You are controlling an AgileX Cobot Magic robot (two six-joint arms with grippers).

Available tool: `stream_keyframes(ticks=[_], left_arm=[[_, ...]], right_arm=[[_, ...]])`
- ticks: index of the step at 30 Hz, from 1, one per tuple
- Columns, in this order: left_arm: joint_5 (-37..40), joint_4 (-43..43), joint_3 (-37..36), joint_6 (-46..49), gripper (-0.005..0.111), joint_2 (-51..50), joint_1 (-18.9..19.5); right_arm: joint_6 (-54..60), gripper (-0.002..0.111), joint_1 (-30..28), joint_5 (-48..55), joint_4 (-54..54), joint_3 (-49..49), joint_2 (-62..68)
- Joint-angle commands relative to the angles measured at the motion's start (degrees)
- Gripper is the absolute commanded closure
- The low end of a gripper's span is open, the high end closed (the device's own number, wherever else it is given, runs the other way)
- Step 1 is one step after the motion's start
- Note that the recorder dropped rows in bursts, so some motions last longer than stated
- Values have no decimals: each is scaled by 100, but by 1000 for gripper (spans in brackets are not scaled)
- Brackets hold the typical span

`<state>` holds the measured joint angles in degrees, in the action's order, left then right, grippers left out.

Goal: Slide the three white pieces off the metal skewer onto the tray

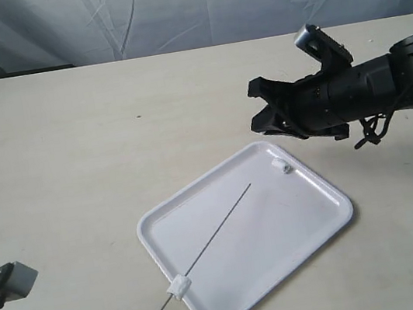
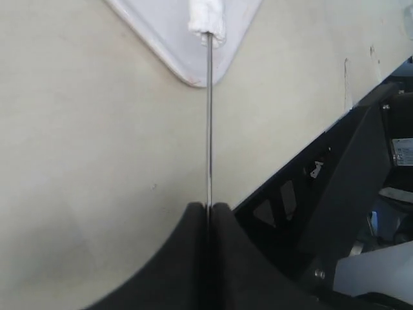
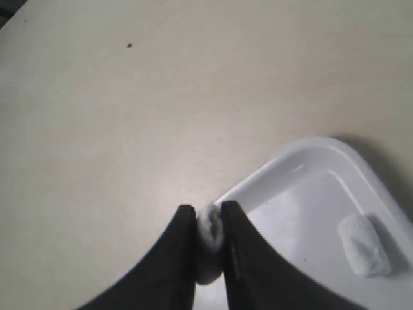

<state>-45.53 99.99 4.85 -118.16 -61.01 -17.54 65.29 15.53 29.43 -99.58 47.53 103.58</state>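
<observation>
**A:** What could go wrong from here?

**B:** The right pincer (image 3: 208, 208) is clenched on the held piece (image 3: 208, 248), and it hangs over the far corner of the tray (image 1: 325, 207), close to the rim. If it lets go there, the soft lump may cling to a pad or drop onto the table (image 1: 71, 145).

**A:** And the other two?

**B:** The loose piece (image 1: 281, 165) lies in the tray (safe enough). The last piece (image 1: 179, 287) sits on the skewer (image 1: 218, 228), right over the near rim. That thin rod could twist in its grip when the piece gets pushed.

**A:** How are the arms set?

**B:** The right arm reaches in almost level and raised, with its pincer tipped downward. The left pincer (image 2: 208, 205) sits low by the near corner, clamped on the rod's end.
</observation>
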Motion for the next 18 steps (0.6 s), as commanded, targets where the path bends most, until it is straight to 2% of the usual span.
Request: stream_keyframes(ticks=[1, 6, 10, 15, 18], left_arm=[[276, -274, -22, 37, 107, 35, -31], [311, -1147, 36, 704, 107, 35, -31], [311, -1235, 95, 773, 107, 35, -31], [311, -1235, 105, 782, 107, 35, -31], [351, -1265, 104, 822, 107, 35, -31]], right_arm=[[51, 97, -20, -43, 109, 0, -4], [-90, 97, -8, 21, 736, -223, -4], [-90, 97, -8, 151, 976, -494, -4], [-90, 84, -8, 445, 1060, -736, -4], [-90, 79, -8, 778, 1044, -776, -4]])
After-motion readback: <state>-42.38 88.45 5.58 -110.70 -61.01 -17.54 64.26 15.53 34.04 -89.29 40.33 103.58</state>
